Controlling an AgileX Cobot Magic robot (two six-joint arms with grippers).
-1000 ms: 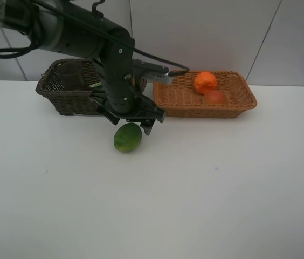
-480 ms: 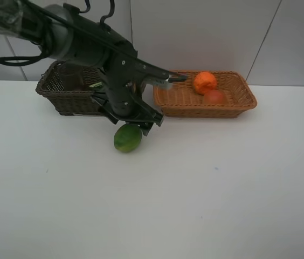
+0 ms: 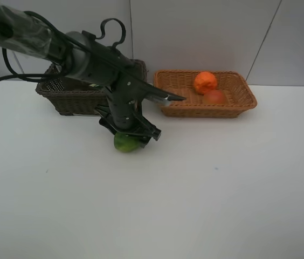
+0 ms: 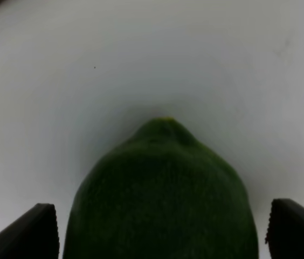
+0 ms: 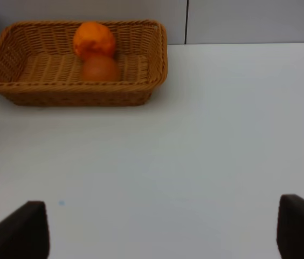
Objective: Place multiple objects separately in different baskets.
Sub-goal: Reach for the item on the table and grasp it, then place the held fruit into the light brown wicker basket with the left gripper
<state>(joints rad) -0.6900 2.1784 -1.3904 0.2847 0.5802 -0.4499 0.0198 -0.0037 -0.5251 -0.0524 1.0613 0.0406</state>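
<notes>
Right now the left claw (image 3: 130, 136) is hanging directly over the green fruit (image 3: 126, 144) on the white table (image 3: 222, 189), jaws spread wide and straddling it. The wrist view shows the fruit (image 4: 160, 199) filling the space between the two dark fingertips (image 4: 33, 232), with a gap on either side, so nothing is being gripped yet.

As a judgement, the main risk is the fruit rolling. It is oval and smooth, so if one fingertip is touching before the other while closing, it could be squirting sideways out from between them. Closing too high on the curve could also be pinching it downward and letting it pop free.

The left arm is reaching in from the far left, bending down sharply at the wrist so the claw is pointing almost straight down. Behind the claw is sitting the dark basket (image 3: 66, 97); beyond it and off toward the other arm's side is the tan basket (image 3: 179, 100), holding the orange (image 3: 205, 82) and a red-orange fruit (image 3: 214, 96) touching each other.

The right claw (image 5: 157, 226) is also standing open and holding nothing, well apart from the green fruit, facing the tan basket.
</notes>
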